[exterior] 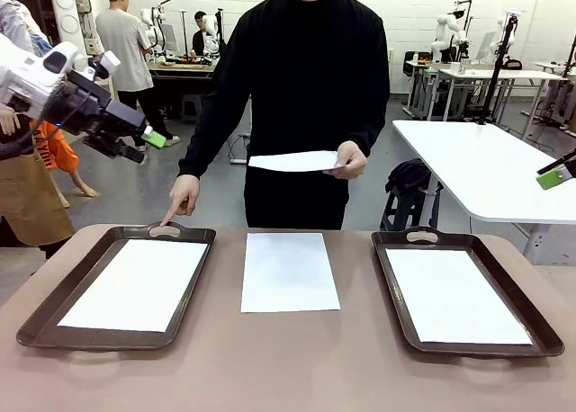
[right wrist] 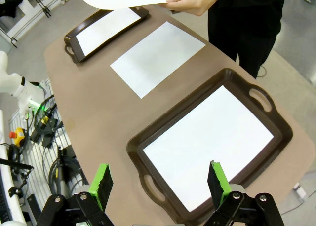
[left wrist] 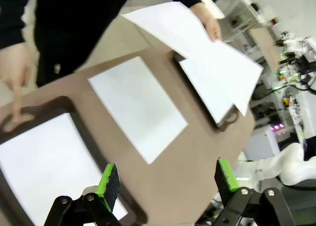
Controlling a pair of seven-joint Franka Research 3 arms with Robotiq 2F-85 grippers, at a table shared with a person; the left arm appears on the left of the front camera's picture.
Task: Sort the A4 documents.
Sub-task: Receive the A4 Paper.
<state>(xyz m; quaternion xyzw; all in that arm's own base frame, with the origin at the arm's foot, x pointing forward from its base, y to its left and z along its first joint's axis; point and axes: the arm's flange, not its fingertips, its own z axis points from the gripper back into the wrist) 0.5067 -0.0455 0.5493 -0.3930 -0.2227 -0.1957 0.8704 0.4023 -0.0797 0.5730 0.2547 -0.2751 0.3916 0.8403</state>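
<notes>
Looking across from the robot's side, logged brown table [exterior: 288, 367] with rounded far corners. Found two dark brown handled trays on it, left tray [exterior: 76, 286] and right tray [exterior: 393, 295], well apart, long axes running near edge to far edge. Logged first A4 document [exterior: 135, 284] flat inside left tray and second A4 document [exterior: 454, 295] flat inside right tray, each lengthwise with its tray. Saw third A4 document [exterior: 289, 271] flat on bare table between the trays, touching neither, long axis near-to-far, short edge toward the person. Noted fourth A4 document [exterior: 292, 161] in the air beyond the far edge, roughly level, long axis left-right, pinched at one end by the person's hand [exterior: 349, 160]. Saw other hand [exterior: 183, 196] with index finger down on left tray's far handle. Found left gripper [exterior: 146, 147] high at left, jaws spread, empty; right gripper [exterior: 558, 171] at right edge, fingers apart in its wrist view, nothing held.
</notes>
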